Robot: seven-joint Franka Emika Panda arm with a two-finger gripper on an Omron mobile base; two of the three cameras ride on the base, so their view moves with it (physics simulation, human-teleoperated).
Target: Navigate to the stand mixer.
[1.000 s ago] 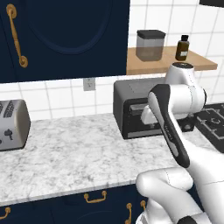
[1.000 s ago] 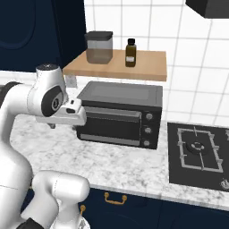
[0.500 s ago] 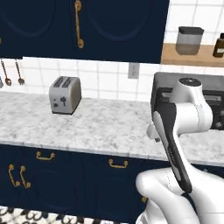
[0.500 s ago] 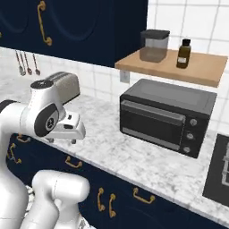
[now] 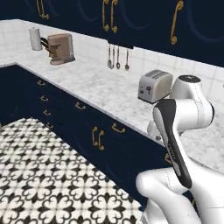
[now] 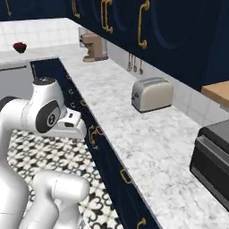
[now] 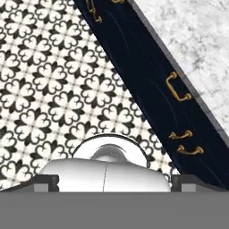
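A long marble counter (image 5: 100, 85) runs away to the far left, its front edge straight above navy drawers (image 5: 83, 127) with brass handles. In front of them lies open floor (image 5: 39, 175) of black-and-white patterned tile, with nothing standing on it.

A boxy silver toaster (image 5: 154, 85) sits on the counter near the tiled wall. At the far end stands a brownish, blocky appliance (image 5: 60, 48) beside a white paper roll (image 5: 35, 38). I can't make out a blue-headed stand mixer among these.

Three utensils (image 5: 117, 59) hang on the wall under the navy upper cabinets (image 5: 131, 22). On the right, the corner of a black toaster oven (image 6: 212, 163) sits on the marble.

The gripper (image 6: 74, 127) hangs over the floor in front of the counter; I can't tell how its fingers stand.
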